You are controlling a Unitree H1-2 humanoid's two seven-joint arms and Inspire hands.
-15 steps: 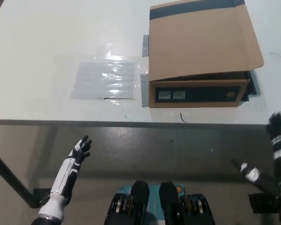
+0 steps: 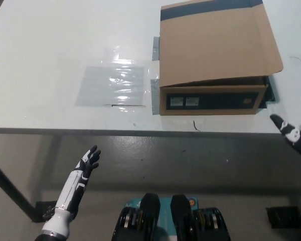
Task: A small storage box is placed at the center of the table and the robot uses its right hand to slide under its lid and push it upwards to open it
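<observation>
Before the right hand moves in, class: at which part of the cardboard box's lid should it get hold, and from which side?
Probably at the lid's front right corner, which overhangs the cardboard box above a dark gap. Come from the right, where the right hand is, low at the table's edge, sliding under and pushing up. The left hand rests below the table, open.

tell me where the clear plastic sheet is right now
In the head view the clear plastic sheet lies flat on the white table, just left of the cardboard storage box.
</observation>
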